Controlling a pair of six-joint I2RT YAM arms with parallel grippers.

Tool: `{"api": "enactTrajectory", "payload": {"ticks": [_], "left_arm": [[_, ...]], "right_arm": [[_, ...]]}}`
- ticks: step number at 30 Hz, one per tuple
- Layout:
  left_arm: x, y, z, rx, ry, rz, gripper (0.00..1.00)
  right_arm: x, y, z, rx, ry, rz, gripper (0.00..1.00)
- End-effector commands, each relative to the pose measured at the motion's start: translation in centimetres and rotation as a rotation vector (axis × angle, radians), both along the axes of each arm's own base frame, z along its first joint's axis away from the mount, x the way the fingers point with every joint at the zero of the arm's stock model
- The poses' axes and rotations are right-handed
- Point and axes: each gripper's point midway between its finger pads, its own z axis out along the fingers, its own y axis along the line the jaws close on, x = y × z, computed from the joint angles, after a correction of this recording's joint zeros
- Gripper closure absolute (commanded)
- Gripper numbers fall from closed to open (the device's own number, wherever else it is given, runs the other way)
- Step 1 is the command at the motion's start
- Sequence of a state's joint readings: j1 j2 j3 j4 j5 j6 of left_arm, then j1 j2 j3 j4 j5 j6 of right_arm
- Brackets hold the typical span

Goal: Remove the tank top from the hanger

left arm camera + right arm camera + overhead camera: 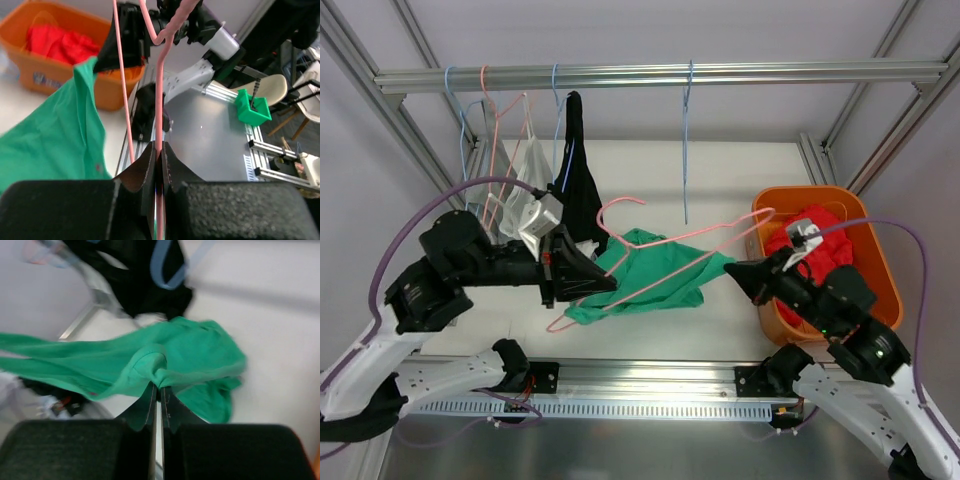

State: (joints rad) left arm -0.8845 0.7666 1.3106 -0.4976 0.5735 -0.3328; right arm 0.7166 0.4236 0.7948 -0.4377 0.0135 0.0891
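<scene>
Left gripper point(160, 152) clamps the hanger point(160, 95) between its jaws as anchor; right gripper point(159, 392) pinches the tank top point(195, 347) to pull it free

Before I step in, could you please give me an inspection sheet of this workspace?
Surface: white table, no damage seen.
Job's things: green tank top stretched in the air, pink hanger wire crossing it.
Clutter: orange bin of red clothes; black garment, white garment and empty blue hanger on the rail.
Grippers: left gripper shut on the pink hanger; right gripper shut on the green tank top.
Cables: purple cable looping off each arm.
Surroundings: aluminium frame, pale walls.
</scene>
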Motion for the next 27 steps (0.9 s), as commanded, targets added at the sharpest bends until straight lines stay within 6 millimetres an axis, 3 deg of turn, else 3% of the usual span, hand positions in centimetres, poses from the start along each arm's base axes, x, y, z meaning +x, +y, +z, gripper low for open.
{"api": "enactTrajectory", "payload": {"ticks": [1,2,3,5,6,8,9,10,11,15,18,19,21,22,23,24,25,26,27], "left_arm": [[-0.6,-4.2,4.6,-0.196,-0.238,-0.143,1.0],[0.2,-5.8,4.8,-0.207,-0.314,-0.121,1.0],[-0.4,-6.8,6.9,-0.288,-0.387,-0.118,1.0],[2.5,-9.2,7.9,-0.331,-0.474,0.025,1.0],[3.1,-9.6,10.0,-0.446,-0.524,0.093,1.0],[6.0,-10.9,10.8,-0.516,-0.578,0.245,1.0],[6.5,-11.1,11.4,-0.559,-0.614,0.281,1.0],[6.7,-10.3,13.5,-0.673,-0.659,0.336,1.0],[8.2,-11.2,13.2,-0.674,-0.673,0.404,1.0],[9.6,-10.0,15.8,-0.826,-0.672,0.536,1.0],[9.9,-9.9,15.4,-0.758,-0.65,0.555,1.0],[9.3,-8.3,16.0,-0.769,-0.642,0.563,1.0],[9.1,-8.1,13.5,-0.674,-0.614,0.555,1.0],[8.1,-5.8,14.1,-0.689,-0.597,0.549,1.0],[8.2,-6.2,11.1,-0.587,-0.57,0.53,1.0],[8.2,-5.5,10.1,-0.557,-0.547,0.538,1.0],[7.6,-2.8,10.3,-0.574,-0.522,0.557,1.0],[7.5,-1.9,9.3,-0.559,-0.478,0.564,1.0],[8.0,-2.0,6.0,-0.452,-0.448,0.567,1.0]], "right_arm": [[-7.6,1.8,8.4,0.185,-0.178,0.376,1.0],[-8.4,1.8,9.0,0.202,-0.183,0.402,1.0],[-8.9,1.7,9.1,0.201,-0.177,0.42,1.0],[-9.5,1.2,9.5,0.201,-0.182,0.422,1.0],[-9.5,1.0,8.6,0.177,-0.151,0.415,1.0],[-9.5,0.7,8.0,0.152,-0.129,0.399,1.0],[-9.6,0.7,7.1,0.128,-0.096,0.408,1.0],[-9.7,0.8,6.7,0.117,-0.079,0.414,1.0],[-10.0,1.0,6.3,0.108,-0.057,0.439,1.0],[-10.2,1.8,4.8,0.099,-0.001,0.476,1.0],[-9.7,1.8,3.9,0.084,0.01,0.459,1.0],[-9.5,2.0,3.5,0.076,0.024,0.463,1.0],[-8.9,2.8,1.8,0.056,0.077,0.469,1.0],[-8.7,3.2,1.1,0.049,0.1,0.475,1.0],[-8.3,3.5,0.7,0.048,0.108,0.477,1.0],[-8.0,3.8,0.1,0.043,0.12,0.475,1.0],[-7.6,4.1,-1.2,0.029,0.148,0.47,0.94],[-7.1,4.5,-1.6,0.031,0.154,0.467,0.84],[-6.7,4.7,-2.2,0.026,0.166,0.457,0.7]]}}
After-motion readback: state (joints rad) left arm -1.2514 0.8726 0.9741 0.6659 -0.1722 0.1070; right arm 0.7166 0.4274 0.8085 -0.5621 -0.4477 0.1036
